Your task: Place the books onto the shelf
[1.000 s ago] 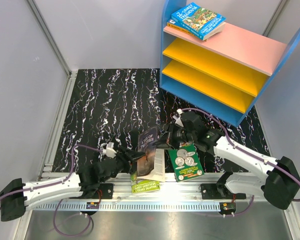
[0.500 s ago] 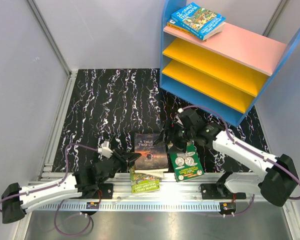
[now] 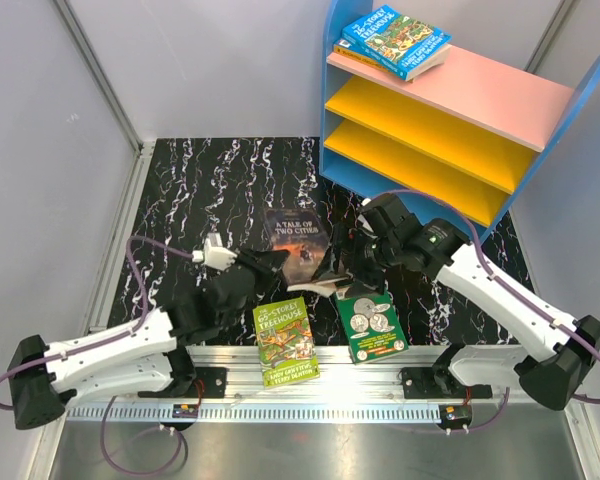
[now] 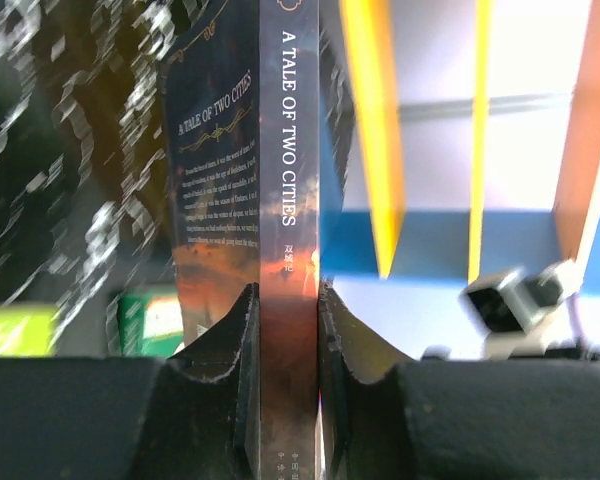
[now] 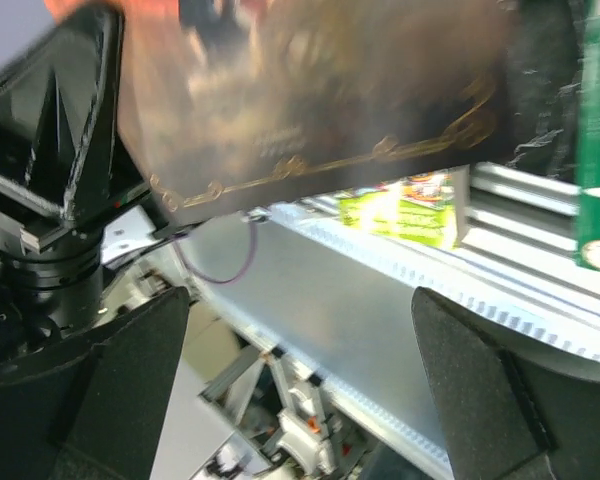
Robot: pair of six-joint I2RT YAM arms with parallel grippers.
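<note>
Grips A Tale of Two Cities upright by the lower spine, pinched between both black fingers. Faces the shelf beyond, yellow boards edge-on. Catches a blurred green cover on the marbled desk.

The dark book "A Tale of Two Cities" no longer lies on the lime-green book near the front edge of the table. It is now lifted and has moved farther back, toward the shelf. The left gripper, open before, has closed its jaws on the spine of this book. The lime-green book, mostly covered before, now shows its whole cover. The right gripper has spread its jaws wide and let the dark book go.
</note>
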